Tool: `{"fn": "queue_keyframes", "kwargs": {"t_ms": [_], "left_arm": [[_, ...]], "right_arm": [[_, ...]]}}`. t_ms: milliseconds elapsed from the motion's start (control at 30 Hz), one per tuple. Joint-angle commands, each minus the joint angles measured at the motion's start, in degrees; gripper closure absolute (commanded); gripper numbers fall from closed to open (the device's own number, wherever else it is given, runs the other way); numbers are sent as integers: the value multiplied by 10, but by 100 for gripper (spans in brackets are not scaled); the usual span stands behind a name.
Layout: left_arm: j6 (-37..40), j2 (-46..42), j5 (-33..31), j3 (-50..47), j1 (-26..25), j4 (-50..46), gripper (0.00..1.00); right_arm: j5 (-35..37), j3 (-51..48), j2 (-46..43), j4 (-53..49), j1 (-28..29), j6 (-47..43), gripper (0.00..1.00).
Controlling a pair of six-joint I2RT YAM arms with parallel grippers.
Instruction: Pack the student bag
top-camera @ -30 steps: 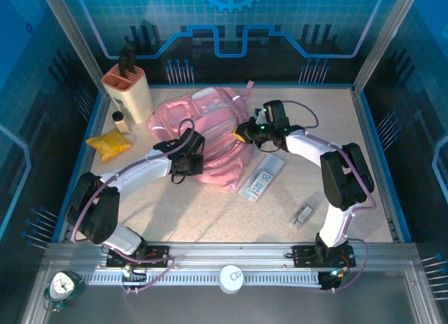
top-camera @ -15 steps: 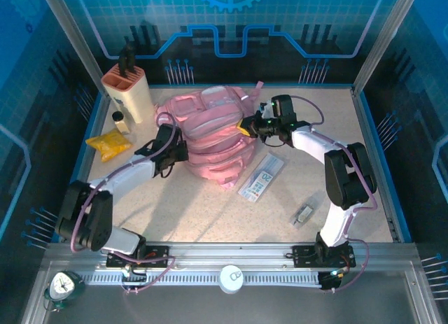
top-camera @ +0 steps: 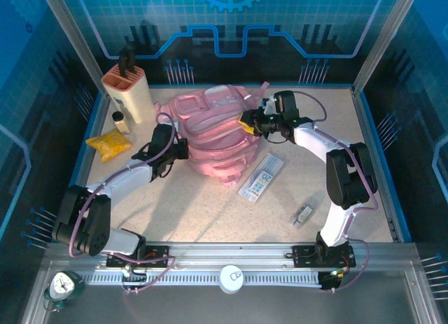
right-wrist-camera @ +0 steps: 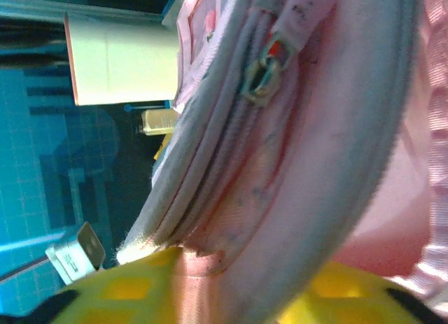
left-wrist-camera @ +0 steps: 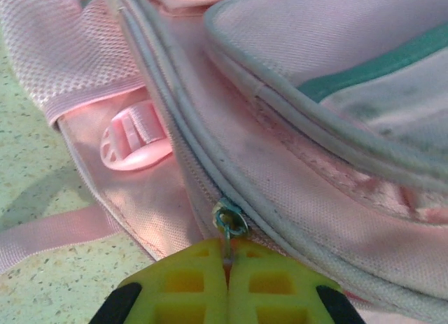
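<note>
A pink bag (top-camera: 210,131) lies slumped on a speckled counter (top-camera: 210,212), towards the back and middle, between two robot arms.

The left tool (top-camera: 173,154) is at the bag's left side. In its wrist view the yellow fingers (left-wrist-camera: 189,285) are pressed together, pinching a small metal zip pull (left-wrist-camera: 228,220) on a pale-trimmed zip line.

The right tool (top-camera: 250,122) is at the bag's right edge. In its wrist view the yellow fingers (right-wrist-camera: 133,285) stand apart, with a thick fold of the bag between them. A second zip slider (right-wrist-camera: 260,75) shows higher up.

Left of the bag stand a knife block (top-camera: 127,92) and a small bottle (top-camera: 119,121), with a yellow packet (top-camera: 108,143) near them. A flat pack (top-camera: 260,177) lies just right of the bag.
</note>
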Motion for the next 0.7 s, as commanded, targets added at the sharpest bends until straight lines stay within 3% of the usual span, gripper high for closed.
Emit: {"fn": "queue_keyframes", "kwargs": {"t_ms": [0, 67, 200, 367, 533, 667], "left_arm": [[42, 13, 15, 49, -24, -8, 100], [55, 32, 9, 68, -35, -23, 100], [64, 42, 16, 85, -47, -33, 100], [95, 42, 20, 93, -57, -56, 100], [151, 27, -23, 84, -49, -81, 100], [140, 53, -48, 102, 6, -100, 100]], "right_arm": [[35, -7, -16, 33, 43, 7, 50], [60, -22, -25, 48, 63, 17, 49], [95, -29, -29, 48, 96, 10, 60], [95, -38, -28, 36, 84, -5, 100], [64, -37, -35, -7, 38, -39, 100], [57, -38, -48, -28, 17, -52, 100]]}}
